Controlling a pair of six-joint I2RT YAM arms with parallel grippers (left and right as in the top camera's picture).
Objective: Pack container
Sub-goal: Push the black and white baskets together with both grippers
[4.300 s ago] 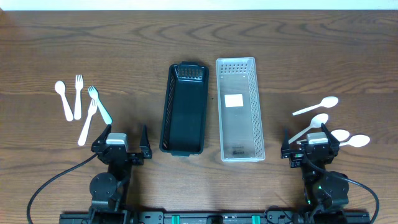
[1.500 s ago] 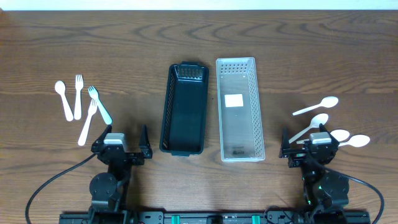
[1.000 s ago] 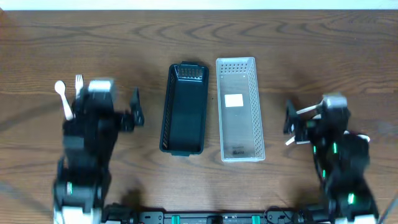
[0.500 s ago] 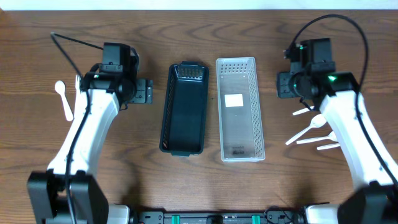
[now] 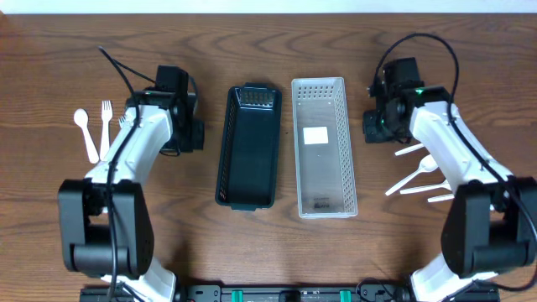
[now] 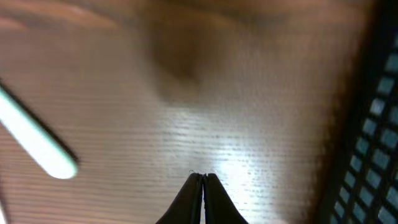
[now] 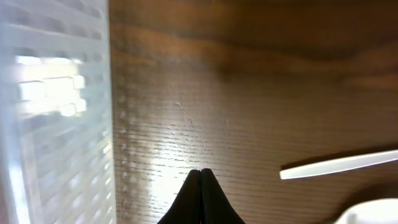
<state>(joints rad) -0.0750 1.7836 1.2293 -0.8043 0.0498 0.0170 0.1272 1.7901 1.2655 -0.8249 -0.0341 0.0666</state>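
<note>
Two long containers lie side by side in the middle of the table: a black basket (image 5: 249,159) and a clear perforated basket (image 5: 327,176). Neither holds any cutlery. White forks (image 5: 106,126) and a spoon (image 5: 86,134) lie at the left, partly hidden by my left arm. White spoons (image 5: 415,179) lie at the right. My left gripper (image 5: 190,134) is shut on nothing, low over bare wood between the forks and the black basket (image 6: 373,124). My right gripper (image 5: 374,127) is shut and empty beside the clear basket (image 7: 50,112), with a spoon handle (image 7: 339,164) to its right.
A white utensil handle (image 6: 34,143) lies left of the left fingertips (image 6: 198,186). A spoon bowl (image 7: 373,213) shows at the bottom right corner of the right wrist view. Bare wooden table (image 5: 268,50) runs behind the baskets.
Both arms have swung out from the near edge to the far sides of the baskets and dropped towards the table. Both grippers have gone from open to shut.
</note>
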